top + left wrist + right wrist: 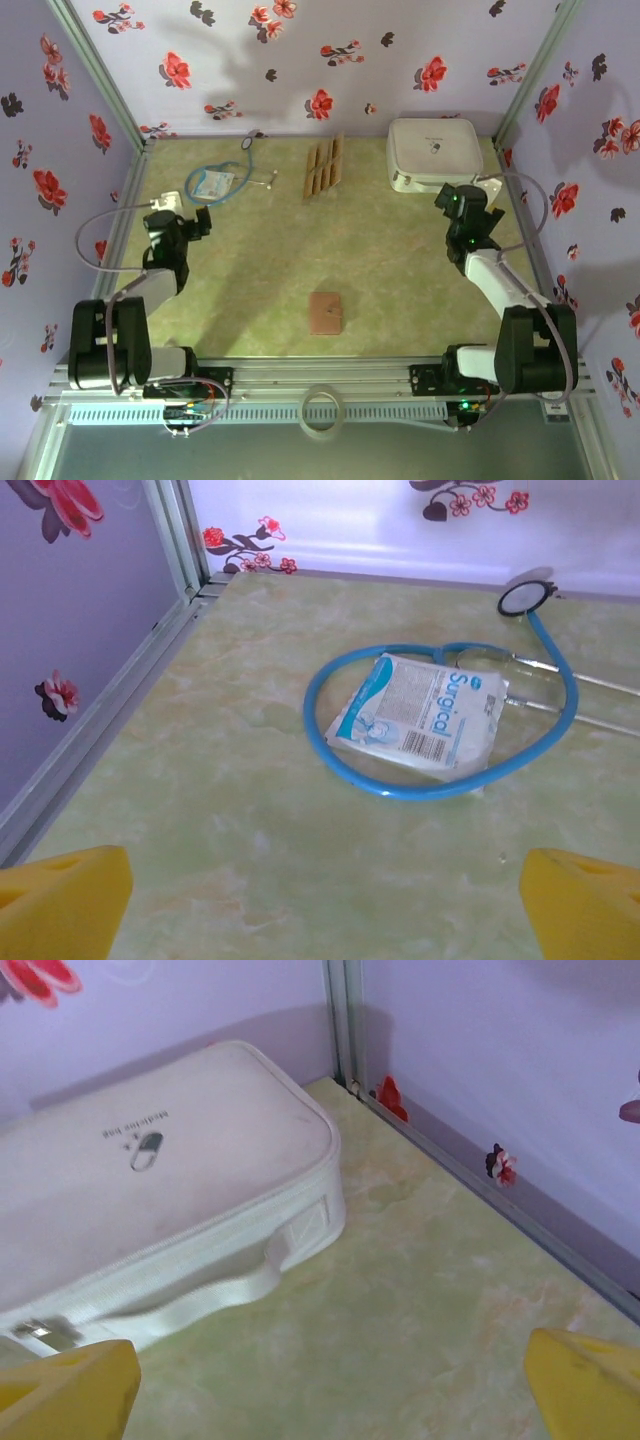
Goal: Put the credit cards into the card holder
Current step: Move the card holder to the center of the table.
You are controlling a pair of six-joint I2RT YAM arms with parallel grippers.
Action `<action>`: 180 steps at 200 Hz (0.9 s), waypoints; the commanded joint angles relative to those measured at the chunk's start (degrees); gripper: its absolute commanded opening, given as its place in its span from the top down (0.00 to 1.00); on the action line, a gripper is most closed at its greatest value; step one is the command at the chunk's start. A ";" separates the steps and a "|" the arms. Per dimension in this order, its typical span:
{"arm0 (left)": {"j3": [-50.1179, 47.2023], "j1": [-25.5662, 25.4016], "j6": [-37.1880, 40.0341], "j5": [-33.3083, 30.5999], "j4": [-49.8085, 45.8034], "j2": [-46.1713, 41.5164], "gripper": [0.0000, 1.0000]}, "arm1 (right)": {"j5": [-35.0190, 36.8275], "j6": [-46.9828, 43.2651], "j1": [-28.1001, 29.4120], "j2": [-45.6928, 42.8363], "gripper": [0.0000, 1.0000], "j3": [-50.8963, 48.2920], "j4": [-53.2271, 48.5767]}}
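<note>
One tan-brown wooden rack with several compartments stands in the upper centre of the top view. Its long axis runs up and down the frame, with the upper end leaning slightly right. One card holder, reddish-brown and folded shut, lies flat at lower centre, well apart from the rack, its longer side also running roughly up the frame.

One blue stethoscope curls around one printed packet at upper left. One white case sits at upper right.

The left gripper hangs near the stethoscope with its yellow fingers spread wide and nothing between them. The right gripper hangs just beside the white case, equally wide and empty.
</note>
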 commanded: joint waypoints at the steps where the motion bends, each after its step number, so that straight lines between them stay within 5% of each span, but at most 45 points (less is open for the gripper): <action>1: 6.46 -0.62 -5.14 -1.66 -14.22 -4.35 0.00 | -7.72 6.81 -0.23 -2.15 0.01 4.21 -13.84; 22: 11.97 -2.15 -9.90 -1.56 -25.71 -6.31 0.00 | -20.19 7.24 0.37 -3.00 0.01 5.14 -17.22; 45: 16.91 -5.33 -13.68 -1.57 -36.25 -7.13 0.00 | -24.57 8.47 3.89 -3.96 0.01 5.22 -22.68; 85: 21.99 -12.24 -16.87 -1.14 -49.39 -8.96 0.00 | -24.65 12.65 13.83 -5.68 0.06 2.63 -29.84; 136: 21.75 -18.91 -19.27 0.35 -54.98 -10.56 0.00 | -23.88 24.61 29.81 -13.22 0.07 -7.29 -29.12; 180: 22.13 -20.05 -18.91 1.92 -55.94 -9.88 0.00 | -15.85 19.22 46.83 -12.86 0.07 -7.66 -33.90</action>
